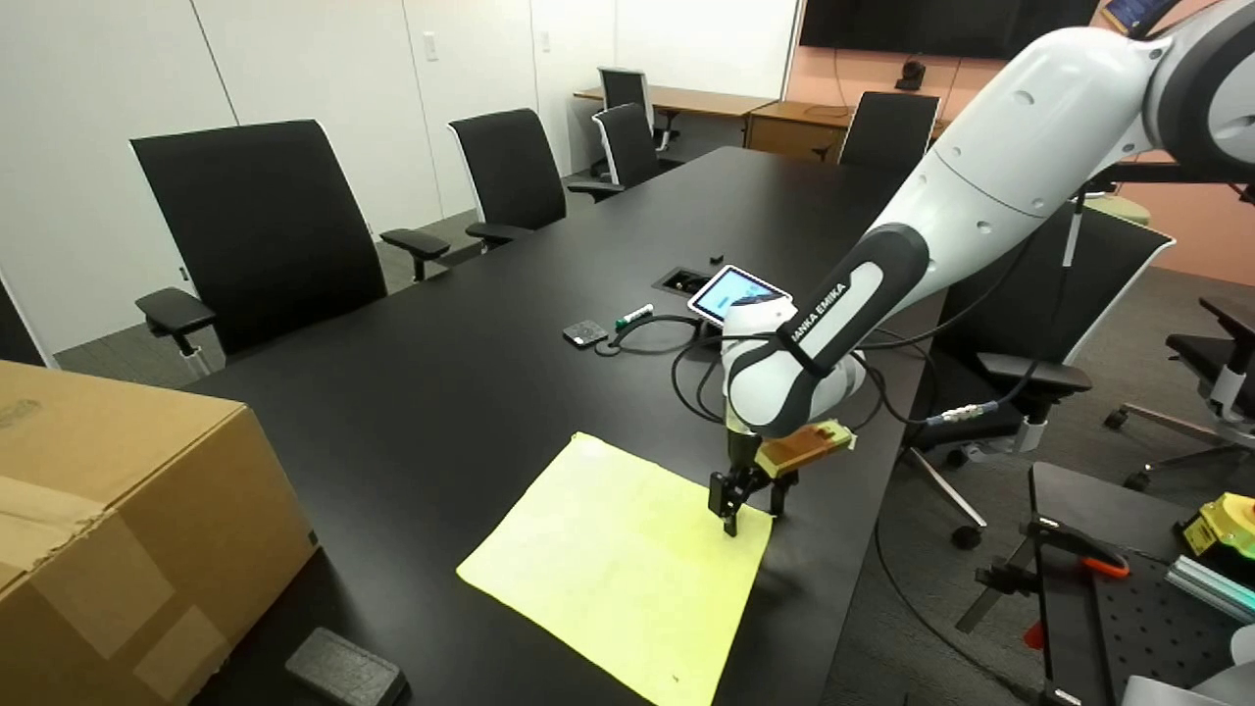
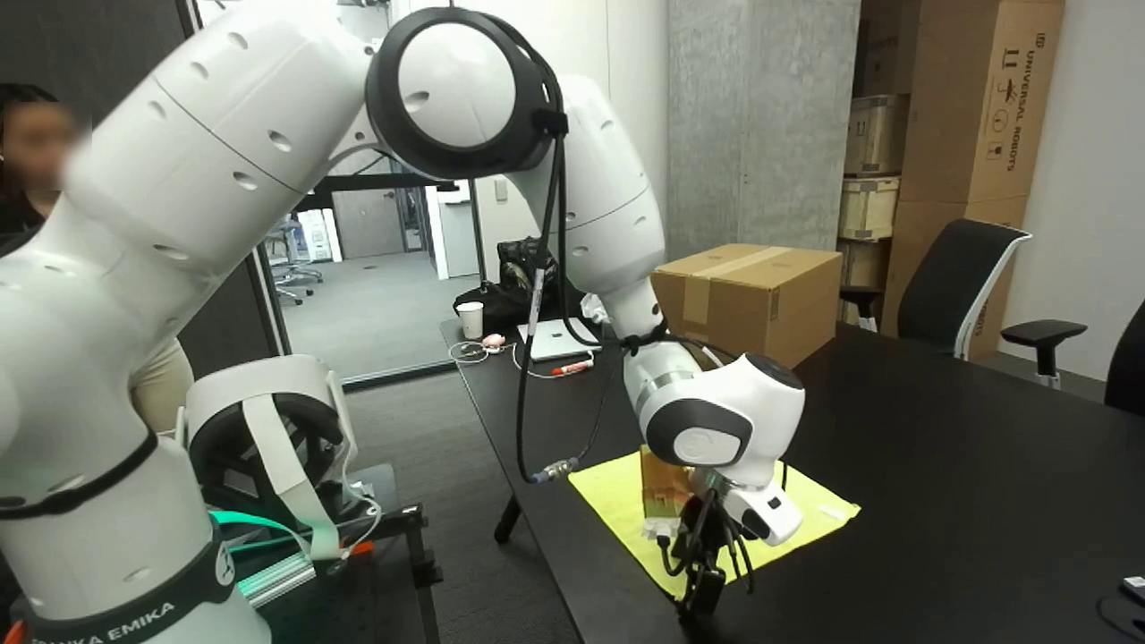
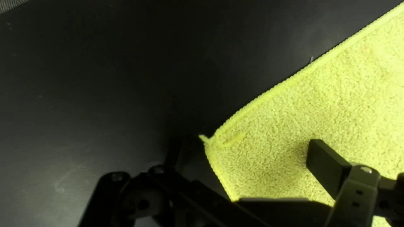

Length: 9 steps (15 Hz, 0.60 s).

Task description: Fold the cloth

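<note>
The pale-yellow cloth (image 1: 608,559) (image 2: 608,496) lies flat and spread on the dark table (image 1: 422,431). It also shows in an exterior view partly behind the arm. My gripper (image 1: 753,520) points down at the cloth's corner on the table's edge side. In the wrist view the cloth's corner (image 3: 344,104) lies between the two spread fingers of my gripper (image 3: 246,149). One finger is over the cloth, the other is over bare table beyond the corner. The jaws are open and hold nothing. Whether the fingertips touch the surface, I cannot tell.
A cardboard box (image 1: 157,529) and a dark block (image 1: 346,669) stand on the table. A tablet (image 1: 737,291), a green marker (image 1: 635,316) and cables lie behind the gripper. A laptop (image 2: 556,340) sits near the box. Chairs (image 1: 265,226) line the table.
</note>
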Tool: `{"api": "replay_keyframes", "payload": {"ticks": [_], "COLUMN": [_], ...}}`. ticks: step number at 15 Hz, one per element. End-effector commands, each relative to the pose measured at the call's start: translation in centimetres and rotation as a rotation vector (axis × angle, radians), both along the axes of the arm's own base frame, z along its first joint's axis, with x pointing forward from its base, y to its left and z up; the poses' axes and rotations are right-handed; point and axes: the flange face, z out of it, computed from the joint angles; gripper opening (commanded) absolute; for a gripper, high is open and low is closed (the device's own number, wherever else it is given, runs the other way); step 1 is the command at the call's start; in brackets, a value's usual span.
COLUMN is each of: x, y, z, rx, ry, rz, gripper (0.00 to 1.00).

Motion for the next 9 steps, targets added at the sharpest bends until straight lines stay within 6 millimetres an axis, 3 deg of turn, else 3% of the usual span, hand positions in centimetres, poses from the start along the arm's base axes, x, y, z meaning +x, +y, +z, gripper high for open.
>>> {"api": "replay_keyframes", "payload": {"ticks": [1, 3, 4, 5, 7, 9], "x": [1.04, 1.09, 1.14, 1.08, 1.18, 1.36], "y": [0.01, 0.0, -0.03, -0.04, -0.26, -0.37], "z": [-0.46, -0.31, -0.39, -0.19, 0.03, 0.26], "rx": [-0.047, -0.049, -0.053, -0.05, -0.049, -0.038], "ry": [-0.021, -0.015, -0.013, -0.008, 0.006, 0.022], "rz": [0.006, 0.009, 0.01, 0.012, 0.009, 0.005], "gripper": [1.0, 1.0, 0.9, 0.75, 0.59, 0.5]}}
